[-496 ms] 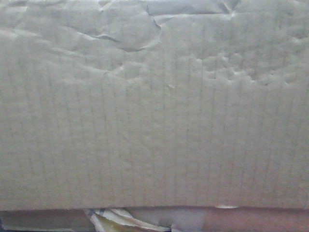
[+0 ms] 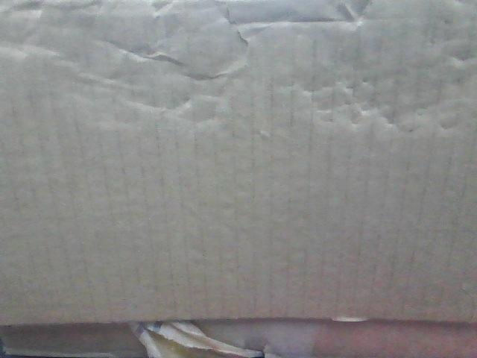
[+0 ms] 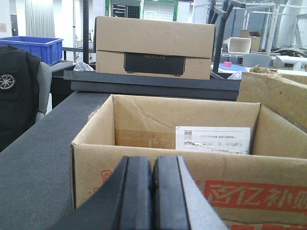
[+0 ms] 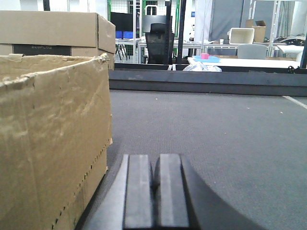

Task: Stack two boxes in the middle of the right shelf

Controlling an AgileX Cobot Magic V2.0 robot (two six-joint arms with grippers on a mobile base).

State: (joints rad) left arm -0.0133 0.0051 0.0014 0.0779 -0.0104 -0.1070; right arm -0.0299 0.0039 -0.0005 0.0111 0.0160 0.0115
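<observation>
The left end effector (image 3: 152, 191) and the right end effector (image 4: 156, 191) are both closed, gripping nothing. The open box (image 3: 230, 165) stands on the bench (image 3: 43, 158), lower centre of the left wrist view, with its mouth upward and its long axis running left to right. I think the arms should press its two short walls evenly and lift it level.

Front view, compared with half a second earlier: the cardboard box (image 2: 238, 194) filling the frame sits where it was. The torn crease (image 2: 186, 67) near its top and the dented patch (image 2: 358, 108) at upper right stay where they were. The peeling tape (image 2: 179, 339) below its bottom edge shows a marginally altered outline.
</observation>
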